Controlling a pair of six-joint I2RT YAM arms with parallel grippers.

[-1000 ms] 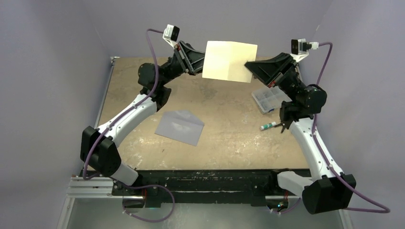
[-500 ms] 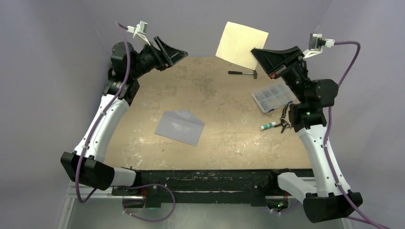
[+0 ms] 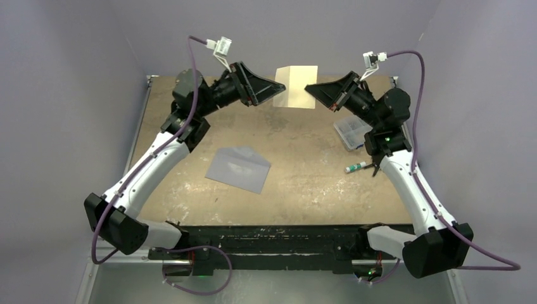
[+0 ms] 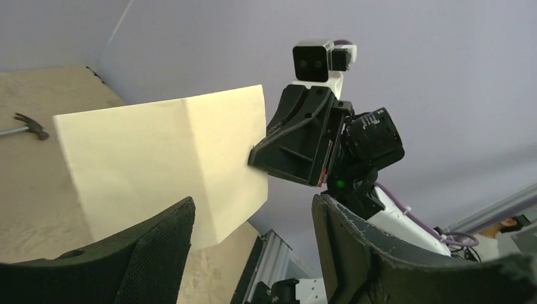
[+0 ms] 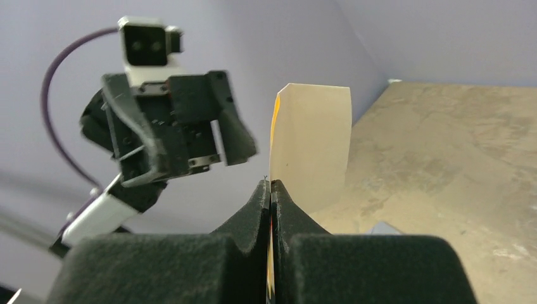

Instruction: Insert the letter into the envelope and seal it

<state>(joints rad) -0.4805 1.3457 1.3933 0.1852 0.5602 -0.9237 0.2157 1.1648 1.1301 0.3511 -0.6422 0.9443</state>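
The right pincer point(image 5: 271, 183) is closed on the right edge of the letter point(image 5: 313, 139), high over the far bench point(image 3: 316, 183). The left pincer point(image 4: 253, 202) is open beside it. The sheet seems light and floppy, so take hold at the edges.

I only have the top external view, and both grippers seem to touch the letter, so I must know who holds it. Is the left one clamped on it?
Observer: No. The left wrist view shows the left gripper open, the letter beyond its fingers.
Operator: And the right?
Observer: The right gripper is pinched shut on the letter's edge.
Operator: Anything else I'm missing?
Observer: A hammer lies on the table, seen from the left wrist.
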